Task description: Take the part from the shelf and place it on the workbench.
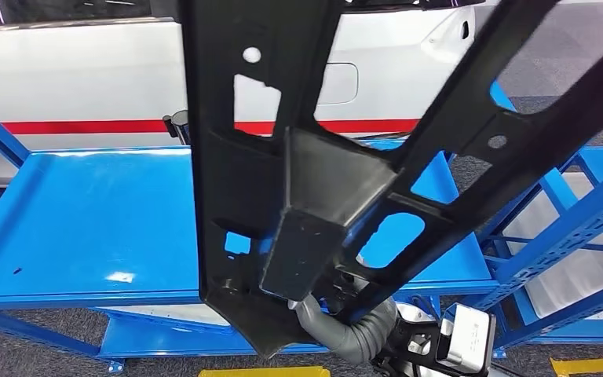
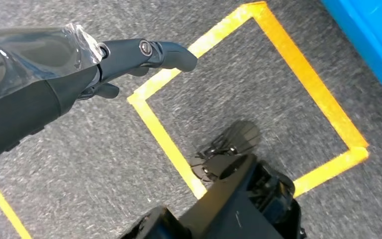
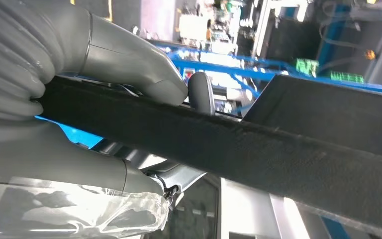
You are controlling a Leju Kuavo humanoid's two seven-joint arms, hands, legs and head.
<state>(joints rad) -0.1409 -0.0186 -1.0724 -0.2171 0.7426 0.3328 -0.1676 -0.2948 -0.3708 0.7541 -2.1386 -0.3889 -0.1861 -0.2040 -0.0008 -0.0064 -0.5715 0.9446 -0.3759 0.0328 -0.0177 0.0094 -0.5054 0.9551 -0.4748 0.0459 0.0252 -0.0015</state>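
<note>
A large black frame-like part [image 1: 314, 188] with several cut-outs and a boxy middle section hangs tilted close in front of me, above the blue workbench top [image 1: 86, 212]. My right hand [image 1: 345, 326] grips its lower end from below. In the right wrist view the grey thumb and fingers of that hand [image 3: 79, 64] clamp the part's rough black edge [image 3: 278, 149]. My left hand [image 2: 129, 57] hangs over the grey floor, its dark fingers loosely extended and holding nothing.
A blue perforated shelf rack [image 1: 573, 228] stands at the right, close to the part. A white car body with a red stripe [image 1: 86, 71] lies behind the bench. Yellow tape lines [image 2: 303, 84] mark the carpet under my left hand.
</note>
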